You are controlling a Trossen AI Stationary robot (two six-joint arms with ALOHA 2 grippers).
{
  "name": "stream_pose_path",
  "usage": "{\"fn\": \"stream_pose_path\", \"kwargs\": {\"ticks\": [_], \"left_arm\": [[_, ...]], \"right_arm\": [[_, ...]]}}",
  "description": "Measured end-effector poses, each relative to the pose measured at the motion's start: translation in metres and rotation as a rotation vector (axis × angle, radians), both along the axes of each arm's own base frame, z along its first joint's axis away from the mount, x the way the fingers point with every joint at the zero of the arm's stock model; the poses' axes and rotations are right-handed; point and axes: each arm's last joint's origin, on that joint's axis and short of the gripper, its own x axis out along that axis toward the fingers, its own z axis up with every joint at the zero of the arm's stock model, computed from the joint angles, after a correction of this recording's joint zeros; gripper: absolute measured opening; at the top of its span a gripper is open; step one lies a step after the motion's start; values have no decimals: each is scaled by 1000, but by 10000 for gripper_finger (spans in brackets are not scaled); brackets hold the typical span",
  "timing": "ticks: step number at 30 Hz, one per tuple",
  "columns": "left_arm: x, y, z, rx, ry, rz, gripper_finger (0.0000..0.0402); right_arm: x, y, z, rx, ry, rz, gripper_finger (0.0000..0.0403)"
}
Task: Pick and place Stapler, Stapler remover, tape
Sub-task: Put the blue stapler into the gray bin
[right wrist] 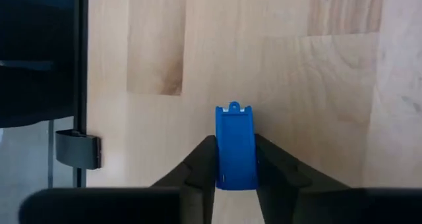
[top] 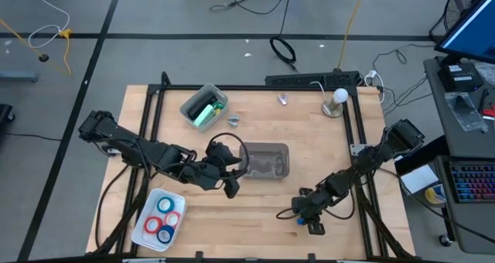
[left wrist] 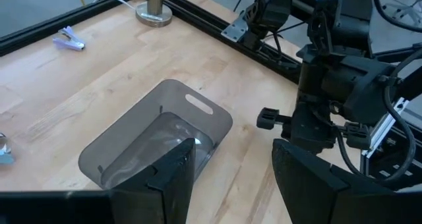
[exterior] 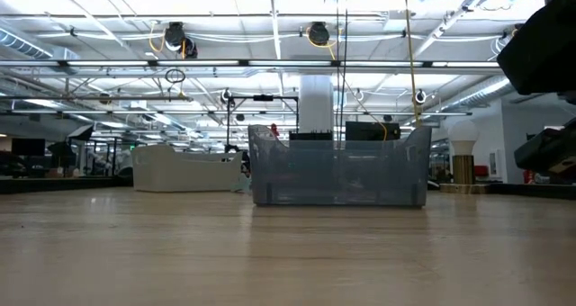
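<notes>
- Tape rings [top: 165, 206]: four, two blue, one red, one pinkish-red, lying in a white tray [top: 147, 236] to the left of the left gripper [top: 230, 187] and well apart from it.
- Stapler [top: 204, 111]: one, mint-green, in a small grey tub [top: 188, 106] beyond the left gripper.
- Left gripper: released, fingers spread, hanging just beside the near left corner of one clear bin [top: 267, 161]. It seems to be waiting.
- Stapler removers [top: 232, 121]: two, on bare wood beyond that bin, both apart from either gripper.
- Right gripper [right wrist: 236, 159]: clenched on one small blue plastic piece [right wrist: 235, 145] that rests on the wood. The step in hand is likely a pick, so next would be a lift and a carry leftward to the clear bin.
</notes>
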Motion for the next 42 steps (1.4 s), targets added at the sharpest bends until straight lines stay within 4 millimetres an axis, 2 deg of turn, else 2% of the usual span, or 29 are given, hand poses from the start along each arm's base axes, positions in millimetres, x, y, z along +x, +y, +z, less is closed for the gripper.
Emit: {"fn": "stream_pose_path", "kwargs": {"ticks": [2,5,11,20,26,31,35,42], "left_arm": [[0,0,0,0,0,0,200],[0,0,0,0,0,0,200],[1,1,1,2,-4,2,200],[6,14,0,11,11,-4,200],[14,31,5,-13,-45,54,200],[24,50,12,-69,-116,48,200],[31,68,18,-108,-183,8,200],[38,100,24,-172,-243,-31,200]], "right_arm": [[-1,0,3,15,-2,11,58],[-4,-6,11,33,6,19,55],[-7,-28,50,92,-60,-44,64],[-9,-86,119,232,-369,-252,61],[-3,-127,149,250,-643,-379,61],[8,-152,165,230,-872,-438,61],[16,-166,169,221,-970,-464,61],[23,-185,167,234,-990,-490,61]]}}
